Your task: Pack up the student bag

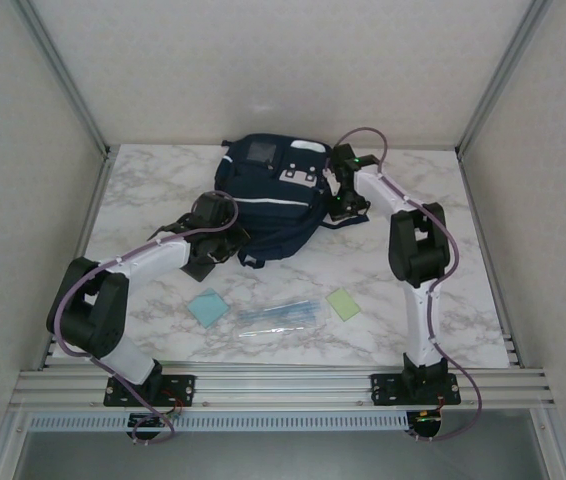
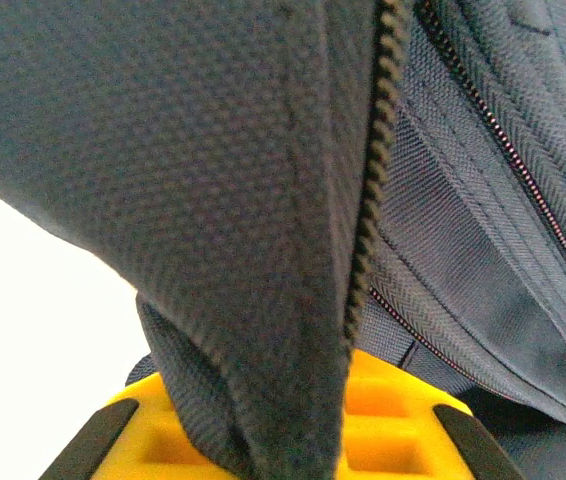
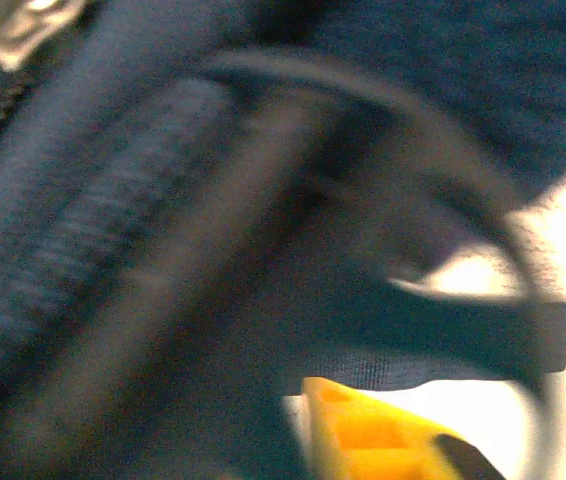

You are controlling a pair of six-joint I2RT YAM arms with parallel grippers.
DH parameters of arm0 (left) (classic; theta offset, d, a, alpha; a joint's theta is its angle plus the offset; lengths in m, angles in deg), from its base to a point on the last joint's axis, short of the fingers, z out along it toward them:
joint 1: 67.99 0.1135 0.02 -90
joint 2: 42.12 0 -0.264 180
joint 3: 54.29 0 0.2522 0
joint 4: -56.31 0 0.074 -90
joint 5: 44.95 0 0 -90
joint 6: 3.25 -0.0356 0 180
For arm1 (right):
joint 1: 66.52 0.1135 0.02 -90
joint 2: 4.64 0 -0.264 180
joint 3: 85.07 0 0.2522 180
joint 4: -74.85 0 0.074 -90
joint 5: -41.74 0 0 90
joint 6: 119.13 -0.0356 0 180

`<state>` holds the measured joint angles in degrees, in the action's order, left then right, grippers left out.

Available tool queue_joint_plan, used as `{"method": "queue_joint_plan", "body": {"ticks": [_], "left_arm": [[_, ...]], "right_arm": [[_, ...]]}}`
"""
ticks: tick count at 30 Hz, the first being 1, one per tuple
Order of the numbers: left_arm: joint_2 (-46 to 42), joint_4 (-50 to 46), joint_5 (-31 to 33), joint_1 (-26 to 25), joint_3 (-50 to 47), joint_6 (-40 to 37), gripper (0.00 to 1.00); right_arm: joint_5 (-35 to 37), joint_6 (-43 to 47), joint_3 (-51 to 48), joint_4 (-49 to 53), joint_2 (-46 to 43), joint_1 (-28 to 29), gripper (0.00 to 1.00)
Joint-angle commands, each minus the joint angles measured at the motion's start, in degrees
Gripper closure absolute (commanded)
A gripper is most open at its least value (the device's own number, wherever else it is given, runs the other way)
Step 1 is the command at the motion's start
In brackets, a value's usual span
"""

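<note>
On marble table (image 1: 153,190), student bag (image 1: 268,200), left jaws pinching its fabric

From above and behind my two bases, the top camera is looking down and forward, taking in the whole marble table (image 1: 143,200) from well back. My left wrist camera is pressing close against the student bag (image 1: 263,195), facing along the left gripper (image 2: 283,435) into navy fabric and a zipper (image 2: 370,200). My right wrist camera is sitting just as near, blurring over a dark strap (image 3: 443,340). All three views are sharing the bag.
</note>
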<state>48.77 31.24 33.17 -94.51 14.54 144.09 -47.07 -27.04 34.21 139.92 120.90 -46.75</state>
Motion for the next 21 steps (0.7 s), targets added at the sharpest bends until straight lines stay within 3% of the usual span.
{"method": "queue_joint_plan", "body": {"ticks": [1,4,10,15,18,21], "left_arm": [[-2.0,-4.4,-0.4,0.2,-0.3,-3.2,1.00],[-1.9,-4.5,-0.7,0.1,0.1,-3.6,1.00],[-3.1,-6.9,-0.9,-0.5,1.4,-5.1,0.97],[-8.5,-14.5,2.8,-0.9,2.8,-7.8,0.45],[-12.8,-17.9,7.3,-0.9,3.2,-9.4,0.32],[-14.8,-17.3,11.3,-0.9,3.6,-10.6,0.26]], "right_arm": [[-4.1,-4.9,-2.8,-6.1,-6.3,-3.0,0.70],[-3.1,-5.6,-4.6,-5.3,-9.0,-3.0,0.62],[-0.9,-10.6,-6.8,-4.1,-14.9,-3.0,0.59],[-7.1,-15.3,-8.5,-8.5,-17.5,-2.2,0.58],[-9.4,-16.5,-7.2,-10.4,-15.6,-1.3,0.58],[-10.6,-16.8,-3.8,-10.0,-11.9,-0.1,0.59]]}}
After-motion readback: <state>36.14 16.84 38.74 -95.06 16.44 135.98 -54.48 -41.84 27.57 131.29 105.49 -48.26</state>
